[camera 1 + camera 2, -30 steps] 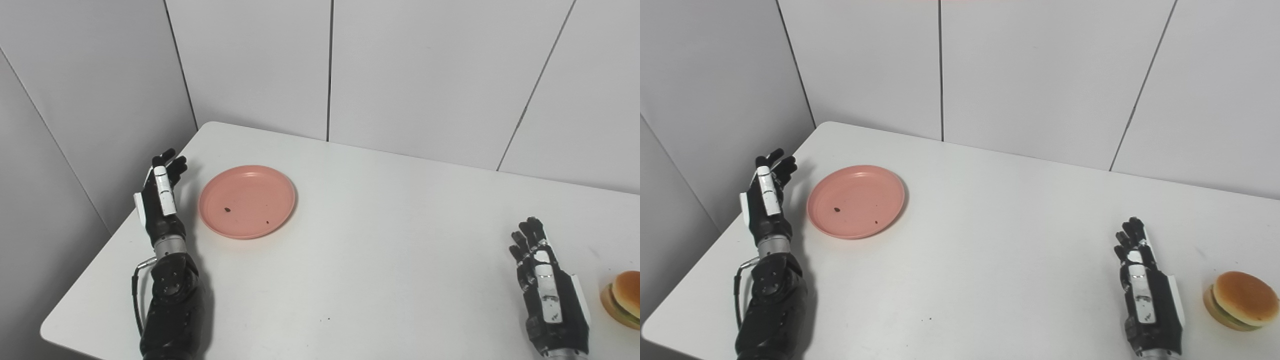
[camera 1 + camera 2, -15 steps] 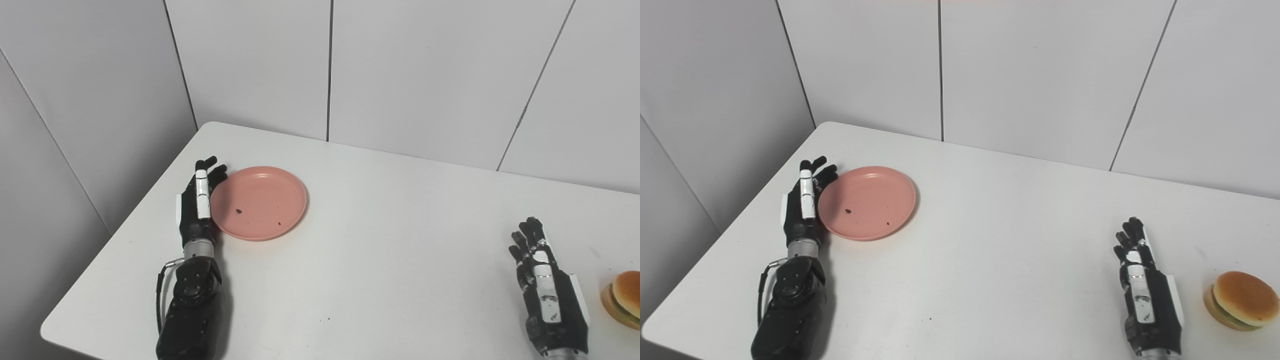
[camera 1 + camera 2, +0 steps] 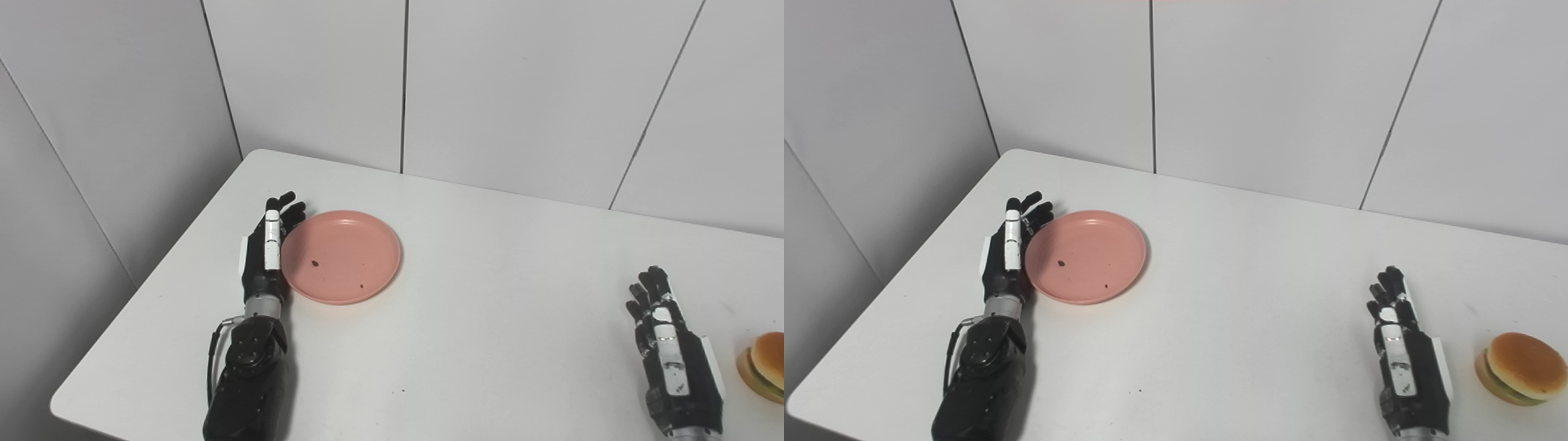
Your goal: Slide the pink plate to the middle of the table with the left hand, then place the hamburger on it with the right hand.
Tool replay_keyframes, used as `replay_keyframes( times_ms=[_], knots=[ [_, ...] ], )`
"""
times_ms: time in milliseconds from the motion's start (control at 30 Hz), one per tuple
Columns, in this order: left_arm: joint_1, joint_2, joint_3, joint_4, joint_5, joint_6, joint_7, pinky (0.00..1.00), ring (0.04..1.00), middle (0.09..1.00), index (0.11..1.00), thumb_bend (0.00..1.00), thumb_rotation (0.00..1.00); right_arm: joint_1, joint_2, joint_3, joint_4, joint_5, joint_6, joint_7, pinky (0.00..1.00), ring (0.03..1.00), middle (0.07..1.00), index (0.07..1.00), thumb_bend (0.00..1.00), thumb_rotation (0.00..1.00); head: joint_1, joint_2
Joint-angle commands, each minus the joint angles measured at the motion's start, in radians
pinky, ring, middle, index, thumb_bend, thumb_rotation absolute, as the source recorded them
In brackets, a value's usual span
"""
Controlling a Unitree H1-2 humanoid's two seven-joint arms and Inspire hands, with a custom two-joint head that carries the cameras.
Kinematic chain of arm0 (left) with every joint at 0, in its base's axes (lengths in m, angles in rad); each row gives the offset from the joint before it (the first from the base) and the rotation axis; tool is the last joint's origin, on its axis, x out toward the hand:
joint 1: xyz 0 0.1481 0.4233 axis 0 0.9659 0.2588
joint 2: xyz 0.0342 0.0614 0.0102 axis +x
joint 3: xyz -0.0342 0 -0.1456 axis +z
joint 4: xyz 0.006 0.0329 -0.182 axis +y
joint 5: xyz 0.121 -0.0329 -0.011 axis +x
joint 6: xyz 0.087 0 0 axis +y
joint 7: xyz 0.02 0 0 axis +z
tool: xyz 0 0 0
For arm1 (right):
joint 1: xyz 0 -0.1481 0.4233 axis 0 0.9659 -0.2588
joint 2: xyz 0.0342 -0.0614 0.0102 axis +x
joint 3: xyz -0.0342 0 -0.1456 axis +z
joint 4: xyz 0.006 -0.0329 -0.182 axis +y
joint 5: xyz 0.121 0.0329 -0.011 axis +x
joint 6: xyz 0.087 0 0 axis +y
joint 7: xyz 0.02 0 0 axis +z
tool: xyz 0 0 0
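A pink plate [image 3: 361, 236] with two dark specks lies on the left part of the white table [image 3: 490, 294]. My left hand [image 3: 267, 254] is open, its fingers straight, its palm side pressed against the plate's left rim. A hamburger [image 3: 1522, 375] sits at the table's right edge; in the left eye view [image 3: 762, 366] it is cut off by the frame. My right hand [image 3: 1402, 361] is open and empty, resting on the table just left of the hamburger, apart from it.
White wall panels [image 3: 404, 86] rise behind the table. The table's left edge [image 3: 153, 282] runs close to my left arm. A tiny dark speck [image 3: 402, 390] lies near the front.
My left hand moved right, met the plate's left rim and pushed the plate to the right. The right hand and hamburger have not moved.
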Motion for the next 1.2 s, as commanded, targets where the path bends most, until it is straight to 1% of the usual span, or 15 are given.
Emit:
replay_keyframes(
  times_ms=[0,67,133,200,300,367,500,567,667,767,833,967,1067,1167],
  knots=[
    [0.001,-0.025,-0.015,-0.021,-0.019,0.031,-0.022,0.81,0.790,0.769,0.766,0.61,1.00,0.028,0.004,-0.004,0.031,0.001,-0.017,0.002,1.00,0.979,0.979,0.969,0.59,0.82,-0.004,0.002],
    [0.005,-0.033,-0.027,-0.032,-0.004,0.040,-0.024,0.79,0.782,0.766,0.761,0.60,1.00,0.027,0.002,-0.002,0.033,-0.002,-0.021,0.004,1.00,0.984,0.983,0.973,0.59,0.83,-0.008,0.004],
    [0.010,-0.040,-0.042,-0.043,0.011,0.051,-0.025,0.79,0.779,0.763,0.757,0.60,1.00,0.028,0.002,-0.001,0.032,-0.008,-0.024,0.001,1.00,0.984,0.981,0.973,0.57,0.83,-0.012,0.004],
    [0.015,-0.046,-0.061,-0.054,0.022,0.058,-0.026,0.80,0.775,0.757,0.753,0.59,1.00,0.028,0.005,0.000,0.031,-0.011,-0.024,-0.003,1.00,0.977,0.978,0.973,0.58,0.83,-0.014,0.005],
    [0.025,-0.049,-0.093,-0.073,0.042,0.072,-0.036,0.84,0.790,0.767,0.762,0.59,1.00,0.025,0.003,0.003,0.039,-0.017,-0.031,0.001,1.00,0.973,0.977,0.974,0.57,0.85,-0.016,0.006],
    [0.030,-0.053,-0.104,-0.087,0.050,0.087,-0.034,0.85,0.794,0.768,0.758,0.60,1.00,0.024,0.003,0.004,0.042,-0.015,-0.033,0.005,1.00,0.972,0.977,0.972,0.57,0.85,-0.019,0.007],
    [0.035,-0.072,-0.112,-0.107,0.039,0.107,-0.044,0.85,0.785,0.755,0.748,0.60,1.00,0.021,0.009,0.003,0.044,-0.015,-0.029,0.004,1.00,0.974,0.976,0.969,0.59,0.83,-0.035,0.011],
    [0.037,-0.076,-0.118,-0.107,0.040,0.107,-0.052,0.85,0.780,0.750,0.744,0.61,1.00,0.021,0.008,0.003,0.044,-0.018,-0.031,0.003,1.00,0.971,0.975,0.968,0.60,0.84,-0.038,0.011],
    [0.042,-0.072,-0.140,-0.097,0.042,0.087,-0.085,0.84,0.786,0.760,0.754,0.62,1.00,0.020,0.013,0.001,0.046,-0.013,-0.041,0.005,1.00,0.968,0.975,0.966,0.59,0.83,-0.054,0.012],
    [0.048,-0.068,-0.155,-0.093,0.051,0.081,-0.105,0.85,0.791,0.761,0.751,0.63,1.00,0.027,0.014,0.006,0.022,-0.024,-0.017,-0.002,1.00,0.970,0.978,0.974,0.58,0.84,-0.070,0.012],
    [0.053,-0.067,-0.162,-0.098,0.049,0.078,-0.123,0.85,0.793,0.764,0.752,0.63,1.00,0.030,0.016,0.009,0.016,-0.032,-0.017,-0.005,1.00,0.968,0.977,0.974,0.57,0.84,-0.081,0.013],
    [0.065,-0.073,-0.171,-0.116,0.053,0.084,-0.137,0.86,0.795,0.766,0.753,0.61,1.00,0.031,0.023,0.014,0.014,-0.054,-0.014,-0.018,1.00,0.968,0.979,0.977,0.57,0.85,-0.111,0.014],
    [0.072,-0.077,-0.175,-0.117,0.046,0.076,-0.151,0.84,0.790,0.767,0.753,0.61,1.00,0.031,0.029,0.020,0.013,-0.068,-0.012,-0.027,1.00,0.971,0.982,0.981,0.58,0.85,-0.142,0.013],
    [0.080,-0.082,-0.184,-0.115,0.042,0.066,-0.167,0.81,0.780,0.764,0.753,0.61,1.00,0.032,0.037,0.022,0.014,-0.068,-0.027,-0.025,0.99,0.965,0.983,0.981,0.54,0.83,-0.154,0.015]
  ],
)
